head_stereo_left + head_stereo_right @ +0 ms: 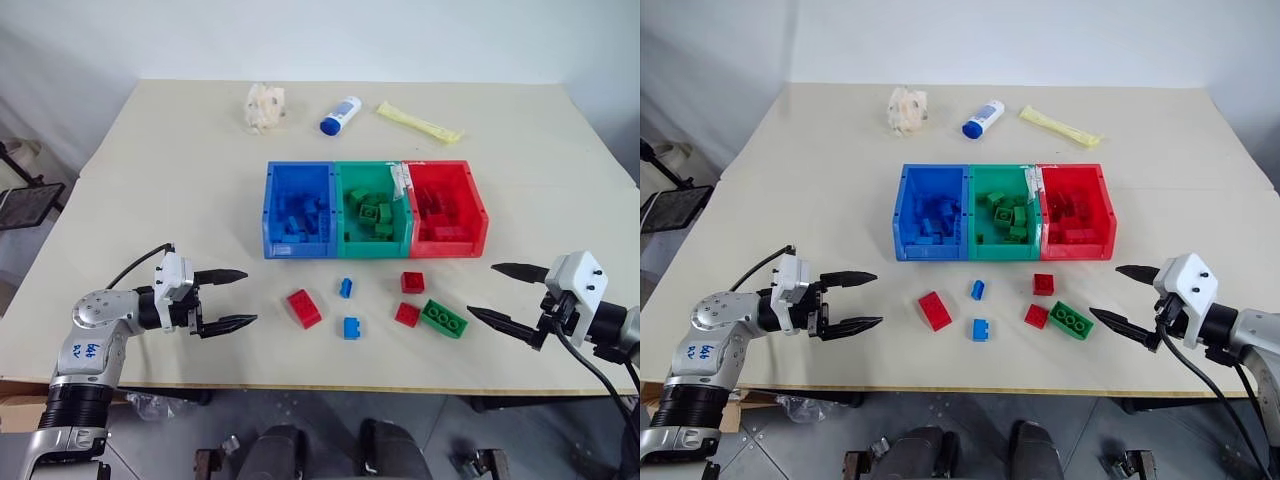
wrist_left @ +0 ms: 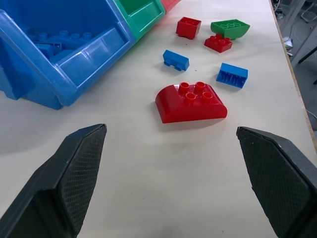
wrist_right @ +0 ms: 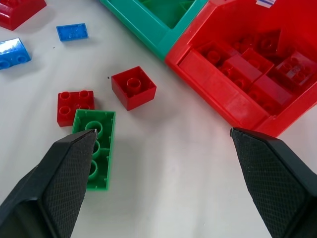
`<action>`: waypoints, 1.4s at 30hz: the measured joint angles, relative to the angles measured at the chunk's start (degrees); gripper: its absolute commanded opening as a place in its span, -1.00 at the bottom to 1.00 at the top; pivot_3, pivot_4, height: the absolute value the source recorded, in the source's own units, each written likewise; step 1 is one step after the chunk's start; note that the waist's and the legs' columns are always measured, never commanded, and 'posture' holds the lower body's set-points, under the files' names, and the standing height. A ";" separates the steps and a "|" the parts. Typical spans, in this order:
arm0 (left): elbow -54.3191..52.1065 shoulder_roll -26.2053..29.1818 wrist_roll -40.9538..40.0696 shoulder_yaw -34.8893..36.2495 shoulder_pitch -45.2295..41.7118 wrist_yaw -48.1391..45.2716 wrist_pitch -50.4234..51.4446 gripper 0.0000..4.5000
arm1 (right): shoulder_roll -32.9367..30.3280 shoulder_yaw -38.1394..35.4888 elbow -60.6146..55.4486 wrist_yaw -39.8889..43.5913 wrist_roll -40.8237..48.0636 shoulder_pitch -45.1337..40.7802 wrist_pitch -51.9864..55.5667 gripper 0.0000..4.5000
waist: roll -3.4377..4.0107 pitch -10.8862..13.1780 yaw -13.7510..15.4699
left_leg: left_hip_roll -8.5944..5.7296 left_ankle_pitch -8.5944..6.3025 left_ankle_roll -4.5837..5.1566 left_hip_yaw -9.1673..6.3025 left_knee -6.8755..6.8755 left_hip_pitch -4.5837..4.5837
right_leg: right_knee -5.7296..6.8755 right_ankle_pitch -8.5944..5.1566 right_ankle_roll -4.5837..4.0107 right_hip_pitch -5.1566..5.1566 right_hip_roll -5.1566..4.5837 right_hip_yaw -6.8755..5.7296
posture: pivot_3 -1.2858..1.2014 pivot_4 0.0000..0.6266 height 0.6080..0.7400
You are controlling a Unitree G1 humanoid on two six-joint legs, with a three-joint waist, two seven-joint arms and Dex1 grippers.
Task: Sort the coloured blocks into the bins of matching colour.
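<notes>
- Left gripper (image 1: pixel 238 297) and right gripper (image 1: pixel 495 292): jaws wide, empty.
- Rounded red plastic studded brick (image 1: pixel 304 308), at five o'clock below the blue bin (image 1: pixel 268 215) (light, rigid, likely slick): pinch the flat sides.

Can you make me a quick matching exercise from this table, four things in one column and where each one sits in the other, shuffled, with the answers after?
Column one:
1. white bottle with a blue cap
2. green block
3. blue bin
4. crumpled wrapper

Column two:
A. left end of the row of bins
B. far side of the table, between the wrapper and the yellow packet
C. on the table in front of the red bin, nearest the right tool
D. far side of the table, left of the bottle

Pairs: 1-B, 2-C, 3-A, 4-D
</notes>
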 measured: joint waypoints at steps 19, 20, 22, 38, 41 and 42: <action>-0.46 -1.77 -0.44 -0.58 -2.15 -0.12 0.57 0.99 | -4.13 -5.00 -3.55 2.50 2.20 6.66 7.43 1.00 | 0.00 0.00 0.28 | -0.04 0.00 0.02 -0.06 0.01 0.00 | -0.07 0.00 0.00 0.10 0.04 -0.01 | 0.03 -0.52 1.00; -0.43 -1.84 -0.51 -0.64 -2.28 -0.59 0.34 0.99 | -5.28 -6.53 -3.73 3.29 2.19 8.33 7.94 1.00 | 0.00 0.00 0.23 | -0.03 0.00 0.02 -0.07 0.02 0.02 | -0.12 0.00 0.00 0.16 0.04 -0.01 | 0.03 -0.52 1.00; -0.31 -1.92 -0.77 -0.80 -2.62 -1.58 0.00 0.99 | -6.24 -9.92 -4.26 4.84 2.16 11.65 8.75 1.00 | -0.01 0.00 0.17 | 0.04 -0.01 0.01 -0.14 0.02 0.09 | -0.27 0.00 0.00 0.29 0.03 0.00 | 0.03 -0.52 1.00; -0.94 -3.13 -1.34 -1.37 -1.40 -4.17 -1.34 0.99 | -9.97 -2.45 -13.69 4.78 1.84 7.72 17.76 1.00 | -0.03 0.00 -0.09 | 0.15 -0.08 -0.09 -0.40 0.06 0.17 | -0.45 0.01 -0.05 0.47 -0.06 0.01 | 0.03 -0.52 1.00; -2.79 -3.14 -2.12 -1.63 -0.54 -4.42 -0.62 0.99 | -8.94 4.77 -13.24 2.89 1.80 1.21 18.74 1.00 | -0.03 0.00 0.08 | 0.12 -0.08 -0.08 -0.45 0.06 0.11 | -0.49 0.01 -0.05 0.46 -0.08 -0.03 | 0.03 -0.52 1.00; -3.60 -3.06 -2.29 -1.54 0.00 -4.44 -0.43 0.99 | -8.92 6.30 -12.75 2.60 1.61 0.19 18.79 1.00 | -0.03 0.00 0.21 | 0.11 -0.08 -0.08 -0.52 0.06 0.10 | -0.49 0.01 -0.05 0.48 -0.08 -0.06 | 0.03 -0.52 1.00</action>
